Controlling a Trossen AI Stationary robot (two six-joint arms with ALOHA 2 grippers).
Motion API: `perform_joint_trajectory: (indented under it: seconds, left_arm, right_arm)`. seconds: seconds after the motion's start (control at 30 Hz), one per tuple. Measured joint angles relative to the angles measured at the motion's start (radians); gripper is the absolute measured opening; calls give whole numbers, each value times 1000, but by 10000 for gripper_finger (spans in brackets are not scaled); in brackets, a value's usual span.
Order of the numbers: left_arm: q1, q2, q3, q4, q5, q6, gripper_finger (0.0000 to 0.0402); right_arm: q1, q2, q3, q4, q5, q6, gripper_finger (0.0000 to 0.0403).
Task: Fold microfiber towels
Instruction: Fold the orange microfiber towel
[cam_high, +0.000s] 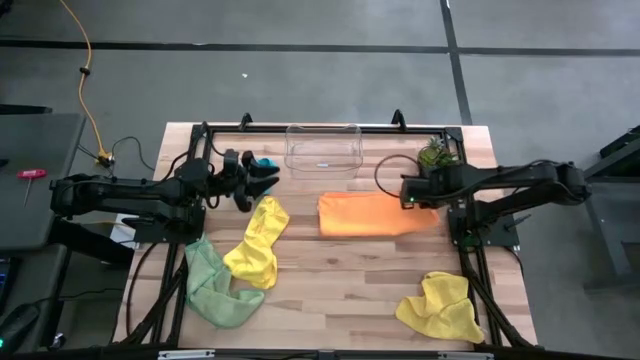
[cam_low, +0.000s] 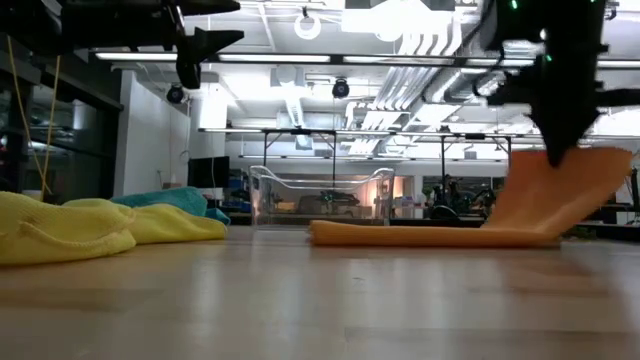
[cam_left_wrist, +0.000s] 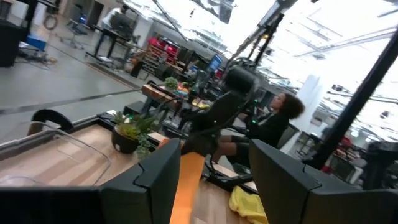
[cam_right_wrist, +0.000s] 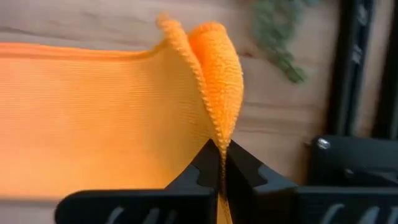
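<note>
The orange towel (cam_high: 368, 215) lies as a long strip at the table's middle right, with its right end raised. My right gripper (cam_high: 408, 197) is shut on that end. My left gripper (cam_high: 250, 180) hovers open and empty above the far left of the table, beside the teal-blue towel (cam_high: 266, 162). One yellow towel (cam_high: 258, 240) lies crumpled at the middle left and overlaps the light green towel (cam_high: 215, 285) at the near left. The other yellow towel (cam_high: 440, 305) lies bunched at the near right. My right gripper pinches the orange towel's right end (cam_right_wrist: 217, 127) between its two fingers. Two layers show, an edge and a fold beside it. The fingers point down from above. That end (cam_low: 560, 185) is lifted and slants up, while the rest of the towel (cam_low: 420, 234) lies flat on the table.
A clear plastic bin (cam_high: 323, 150) stands at the far middle edge. A small potted plant (cam_high: 437, 153) stands at the far right, close behind my right gripper. Bare wood (cam_high: 340, 285) lies between the towels at the near middle. A person sits in the room beyond the table (cam_left_wrist: 273, 121).
</note>
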Motion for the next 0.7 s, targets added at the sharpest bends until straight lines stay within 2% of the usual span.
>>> perform_joint_trajectory:
  seconds: [0.17,0.47,0.7]
  left_arm:
    - [1,0,0,-1,-13,0,181]
    - [1,0,0,-6,-12,0,181]
    - [0,0,0,-14,-10,0,181]
  right_arm:
    - [-3,3,70,124,-1,-49,0]
    - [15,16,44,457,19,7,0]
    - [25,104,44,634,22,13,0]
